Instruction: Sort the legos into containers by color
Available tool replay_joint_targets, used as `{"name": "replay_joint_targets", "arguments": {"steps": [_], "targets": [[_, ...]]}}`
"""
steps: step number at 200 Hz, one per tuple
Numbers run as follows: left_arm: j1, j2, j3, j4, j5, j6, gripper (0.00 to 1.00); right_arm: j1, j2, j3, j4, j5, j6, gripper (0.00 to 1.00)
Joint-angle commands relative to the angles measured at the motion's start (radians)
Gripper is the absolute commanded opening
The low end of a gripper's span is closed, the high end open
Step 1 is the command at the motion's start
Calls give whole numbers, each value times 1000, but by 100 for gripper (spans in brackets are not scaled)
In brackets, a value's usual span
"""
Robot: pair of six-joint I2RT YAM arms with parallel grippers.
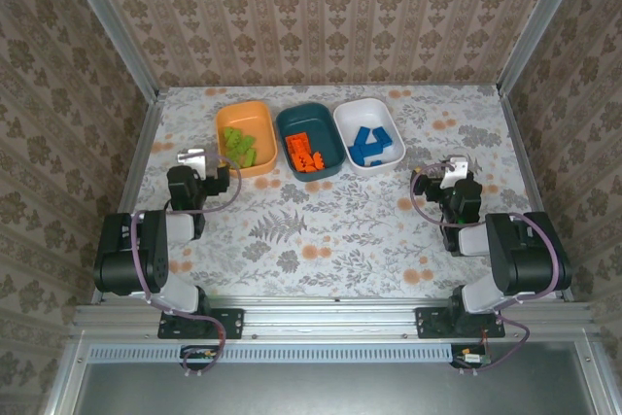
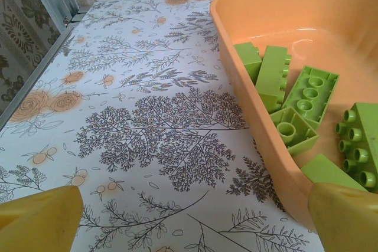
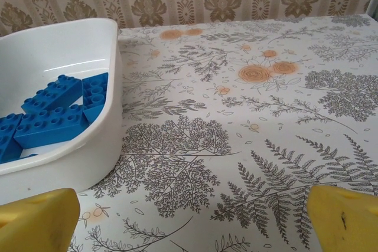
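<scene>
Three bowls stand in a row at the back of the table. The orange bowl [image 1: 245, 121] holds lime green legos [image 1: 236, 146], the dark teal bowl [image 1: 309, 123] holds orange legos [image 1: 304, 153], and the white bowl [image 1: 369, 116] holds blue legos [image 1: 372, 146]. My left gripper [image 1: 216, 170] hovers above the table, just left of the orange bowl [image 2: 248, 104], open with nothing between its yellow fingertips [image 2: 41, 219]; green legos [image 2: 307, 90] lie inside. My right gripper [image 1: 437, 177] sits right of the white bowl [image 3: 88, 146], open and empty, with blue legos [image 3: 53, 119] in that bowl.
The floral tablecloth [image 1: 321, 230] covers the table between the arms and the bowls. Metal frame rails [image 1: 146, 143] and patterned walls close in the left, right and back sides. No loose bricks lie on the cloth.
</scene>
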State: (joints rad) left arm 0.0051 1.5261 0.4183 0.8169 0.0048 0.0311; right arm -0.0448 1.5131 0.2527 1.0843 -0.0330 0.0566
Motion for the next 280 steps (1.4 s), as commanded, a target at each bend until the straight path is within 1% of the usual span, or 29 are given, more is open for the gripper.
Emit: {"name": "replay_joint_targets", "arguments": {"steps": [1, 23, 35, 50, 280], "targets": [[-8, 12, -13, 38, 14, 20, 100, 8, 8, 22, 9, 14, 14, 100], [-8, 12, -14, 38, 14, 19, 100, 10, 11, 77, -88, 7, 11, 100], [-8, 11, -13, 39, 14, 21, 100, 11, 15, 128, -183, 1, 8, 100], [-10, 12, -13, 38, 12, 20, 100, 38, 19, 153, -224, 50, -9, 100], [-10, 11, -13, 39, 11, 21, 100, 60, 24, 163, -238, 80, -27, 100]]}}
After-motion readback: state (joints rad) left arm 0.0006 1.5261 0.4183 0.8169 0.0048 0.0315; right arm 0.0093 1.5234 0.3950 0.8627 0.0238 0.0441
